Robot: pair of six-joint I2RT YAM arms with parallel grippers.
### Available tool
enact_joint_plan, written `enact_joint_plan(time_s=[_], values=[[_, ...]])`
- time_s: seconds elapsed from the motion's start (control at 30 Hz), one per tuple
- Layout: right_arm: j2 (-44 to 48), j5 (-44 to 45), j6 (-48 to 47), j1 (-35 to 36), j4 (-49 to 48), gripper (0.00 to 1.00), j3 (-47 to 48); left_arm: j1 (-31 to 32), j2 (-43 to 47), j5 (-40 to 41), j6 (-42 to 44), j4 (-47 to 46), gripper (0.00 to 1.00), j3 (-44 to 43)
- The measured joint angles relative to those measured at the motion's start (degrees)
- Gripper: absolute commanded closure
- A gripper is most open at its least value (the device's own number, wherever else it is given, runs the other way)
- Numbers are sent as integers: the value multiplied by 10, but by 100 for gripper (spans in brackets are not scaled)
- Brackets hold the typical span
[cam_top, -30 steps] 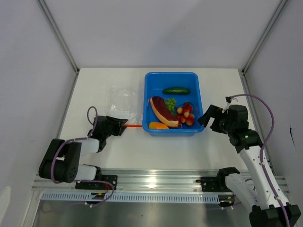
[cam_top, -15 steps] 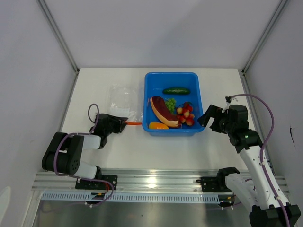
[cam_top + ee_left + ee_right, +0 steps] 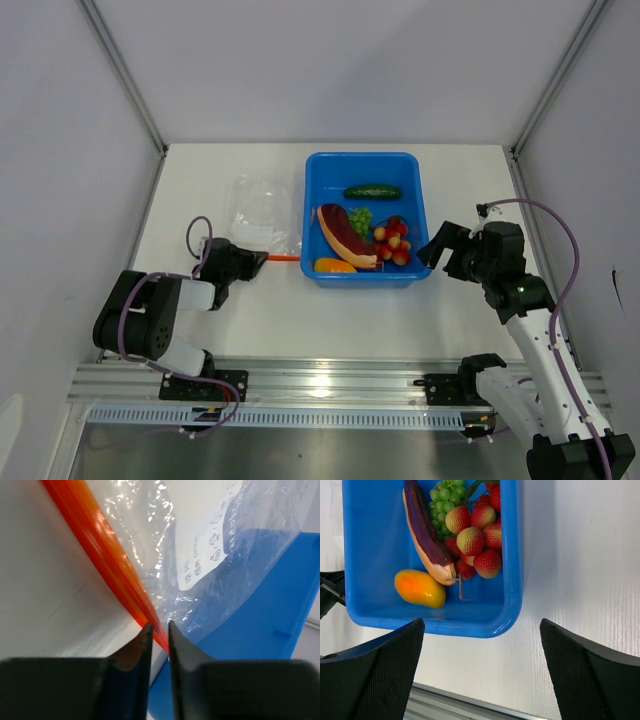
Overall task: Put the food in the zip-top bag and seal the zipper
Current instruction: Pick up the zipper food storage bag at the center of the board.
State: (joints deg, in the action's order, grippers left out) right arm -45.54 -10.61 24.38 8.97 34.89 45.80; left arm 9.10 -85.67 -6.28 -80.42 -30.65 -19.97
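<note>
From my console, the left gripper (image 3: 258, 260) lies low on the table (image 3: 460, 190), left of the bin (image 3: 365, 157) and pointing towards it. In its wrist view the fingers have only a thin slit between them (image 3: 159, 627), and the zipper (image 3: 100, 545) runs into that slit and fills it at the tips, so I read the claw as pinched on the strip. The bag (image 3: 258, 210) lies flat just left of the bin, its far end level with the bin's far half. It is clear and crinkly (image 3: 165, 540) with a white printed label (image 3: 210, 555) showing through. Its zipper (image 3: 283, 259) points at the bin's near left corner and ends just short of it. All the food is inside the bin (image 3: 512, 555). The orange piece (image 3: 334, 265) sits at the near wall. The meat slice (image 3: 342, 235) slants from it towards the far left. The grapes (image 3: 360, 220) are in the middle and the cucumber (image 3: 372, 191) lies across the far end. The red fruits (image 3: 393, 242) are heaped at the near right, touching the slice. The right gripper (image 3: 440, 255) hangs just right of the bin's near right corner. Its fingers are spread wide (image 3: 481, 625) with nothing between them, and its wrist camera looks down on that corner.
</note>
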Motion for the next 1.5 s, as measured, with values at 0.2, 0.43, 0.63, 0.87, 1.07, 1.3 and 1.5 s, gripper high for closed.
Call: enact_joint_plan(time_s=[0.2,0.43,0.63,0.87,1.07,1.3,1.5], values=[[0,0,0,3,0,1,1,0,-5,1,15,0,99,-9],[-43,22,-11,53,4,4,47,1,89,16,82,118,99,-43],[-108,48,-49,144,0,6,123,11,250,52,183,283,100,-120],[-233,91,-115,309,-12,11,237,23,352,89,291,485,99,-227],[-341,100,-172,432,-49,17,339,35,423,92,350,619,99,-248],[-415,56,-189,491,-140,38,353,36,463,69,374,702,99,-260],[-434,51,-216,535,-206,39,334,37,465,32,371,734,99,-265]])
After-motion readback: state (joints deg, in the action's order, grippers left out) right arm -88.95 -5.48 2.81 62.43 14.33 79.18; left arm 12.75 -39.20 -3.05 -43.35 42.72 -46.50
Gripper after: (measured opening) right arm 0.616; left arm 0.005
